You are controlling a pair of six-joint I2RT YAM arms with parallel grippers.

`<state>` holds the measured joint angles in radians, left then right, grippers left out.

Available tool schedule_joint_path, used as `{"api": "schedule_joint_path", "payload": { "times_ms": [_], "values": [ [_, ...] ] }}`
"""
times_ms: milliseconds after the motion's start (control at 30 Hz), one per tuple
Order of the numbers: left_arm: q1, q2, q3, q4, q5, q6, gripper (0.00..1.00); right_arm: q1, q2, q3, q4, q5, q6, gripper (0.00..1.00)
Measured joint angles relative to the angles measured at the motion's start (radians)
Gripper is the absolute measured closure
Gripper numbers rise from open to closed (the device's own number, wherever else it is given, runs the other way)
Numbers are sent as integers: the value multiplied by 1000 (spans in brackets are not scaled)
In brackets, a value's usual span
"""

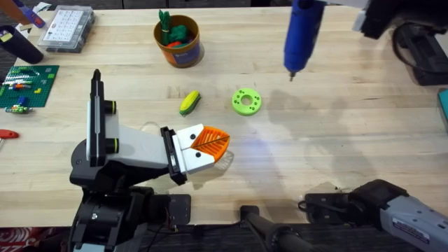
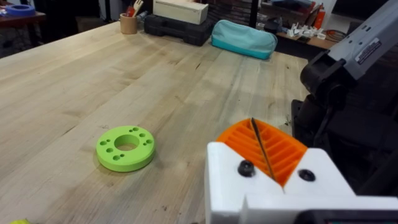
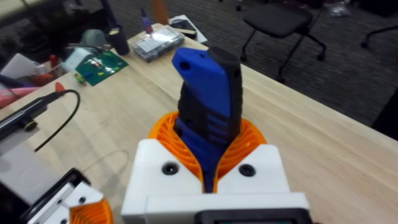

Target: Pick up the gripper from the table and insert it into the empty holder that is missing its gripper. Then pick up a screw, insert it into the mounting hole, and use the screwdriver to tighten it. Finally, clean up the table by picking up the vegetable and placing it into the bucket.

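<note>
The left gripper [image 1: 210, 148] hangs low over the desk, near the front edge and a bit left of the middle. Its two orange pads [image 2: 268, 148] are pressed flat together with nothing between them, so it is closed and empty.

The right gripper [image 3: 208, 165] is squeezed tight on the screwdriver [image 1: 302, 33]. The blue screwdriver is up in the air over the back part of the desk, right of the middle. Its thin metal bit [image 1: 291, 75] points down and does not touch the wood.

The vegetable [image 1: 189, 102] is a little yellow corn with a green husk. It lies flat on the desk, near the middle, and nothing is touching it. Just beside it, on its right, lies a lime-green disc [image 1: 246, 101] with holes in it. The two do not touch.

The bucket [image 1: 180, 42] stands upright near the back edge, behind the corn and well apart from it. Green and red toy vegetables [image 1: 172, 31] sit inside it.

A clear box [image 1: 66, 28] of small parts sits near the back left corner. A green board [image 1: 26, 87] with small bits on it lies at the left edge.
</note>
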<state>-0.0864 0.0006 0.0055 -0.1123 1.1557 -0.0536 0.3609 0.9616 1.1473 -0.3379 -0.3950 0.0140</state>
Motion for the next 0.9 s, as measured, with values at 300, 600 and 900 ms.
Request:
{"api": "schedule_joint_path", "payload": {
  "times_ms": [300,600,900],
  "values": [
    [0,0,0,-1,1,0,983,7,13,-16,54,-9,1,952],
    [0,0,0,-3,2,0,983,7,7,-18,205,-121,23,952],
    [0,0,0,-3,3,0,983,7,47,-22,694,-389,187,952]
  ]
}}
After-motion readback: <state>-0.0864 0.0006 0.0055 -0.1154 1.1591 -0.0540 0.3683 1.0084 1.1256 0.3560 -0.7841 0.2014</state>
